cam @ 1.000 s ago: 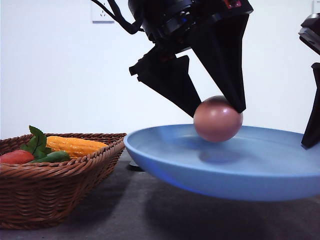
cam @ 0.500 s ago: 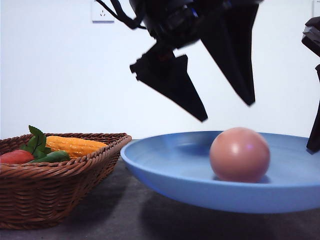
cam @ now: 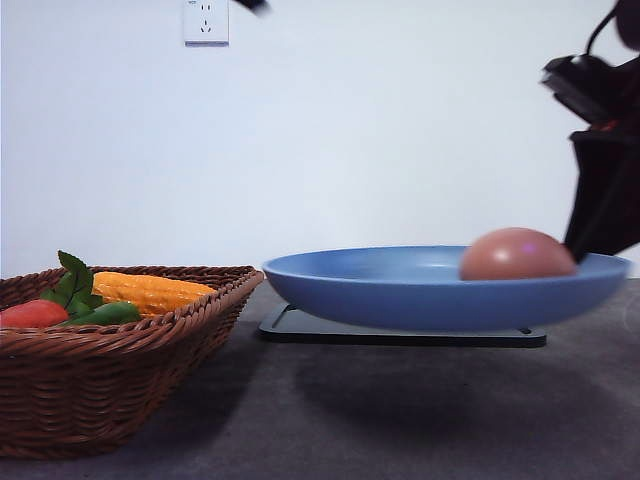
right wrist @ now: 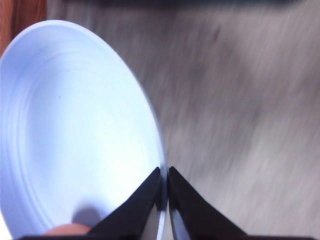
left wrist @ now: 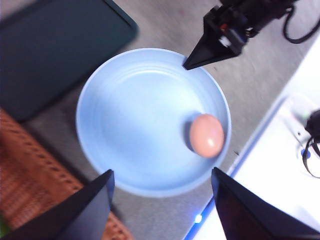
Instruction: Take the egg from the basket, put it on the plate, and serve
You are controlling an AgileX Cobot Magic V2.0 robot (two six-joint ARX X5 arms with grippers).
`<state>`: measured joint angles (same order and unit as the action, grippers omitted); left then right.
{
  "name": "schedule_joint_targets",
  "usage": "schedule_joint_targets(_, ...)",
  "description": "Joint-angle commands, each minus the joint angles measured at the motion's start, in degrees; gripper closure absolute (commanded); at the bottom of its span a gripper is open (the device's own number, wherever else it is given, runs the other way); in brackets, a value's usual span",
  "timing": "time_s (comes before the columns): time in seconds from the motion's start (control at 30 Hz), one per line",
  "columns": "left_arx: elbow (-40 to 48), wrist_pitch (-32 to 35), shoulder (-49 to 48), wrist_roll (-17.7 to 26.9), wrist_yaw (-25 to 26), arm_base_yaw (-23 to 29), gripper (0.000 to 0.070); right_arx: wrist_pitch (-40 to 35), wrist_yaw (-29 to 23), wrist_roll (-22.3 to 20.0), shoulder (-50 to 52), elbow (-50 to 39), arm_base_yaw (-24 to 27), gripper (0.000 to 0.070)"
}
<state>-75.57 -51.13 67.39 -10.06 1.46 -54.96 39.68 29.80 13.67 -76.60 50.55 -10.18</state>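
Right end effector (right wrist: 164, 186): I see its fingers pinched on the plate (cam: 400, 290) rim, holding it above the tabletop (cam: 400, 420).
Left end effector (left wrist: 162, 200): fingers spread wide, gripping nothing, high over the plate.
Egg (left wrist: 206, 135): lies inside the plate, toward the right end effector's side.
Front view: adds the basket (cam: 110, 390) with corn (cam: 150, 290), and black tray (cam: 400, 332) behind the plate.

One egg (cam: 515, 255), one blue plate (cam: 400, 290), one wicker basket (cam: 120, 370), one black tray (cam: 400, 332), one corn cob (cam: 150, 291), one wall socket (cam: 206, 22).
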Motion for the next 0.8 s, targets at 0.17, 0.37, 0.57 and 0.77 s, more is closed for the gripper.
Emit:
schedule_joint_targets(0.17,-0.9,-1.63,-9.69,-1.16,-7.19,-0.5,0.0309,-0.16,0.59,-1.71,-14.97,15.32,2.58,0.07)
schedule_joint_targets(0.37,-0.9,-4.02,-15.75,-1.18,-14.52,-0.5,0.0309,0.9,0.61,-1.64,-26.32,27.18,4.06,0.07)
schedule_joint_targets(0.57,-0.9,-6.13,-18.84,-1.22,-19.87,-0.5,0.0309,1.02,0.9,-0.26,-35.74,36.7,4.78,0.07)
schedule_joint_targets(0.77,-0.9,-6.56,-19.23,-1.22,-21.22,-0.5,0.0309,1.68,2.15,0.69,-42.68,43.03,4.81,0.07)
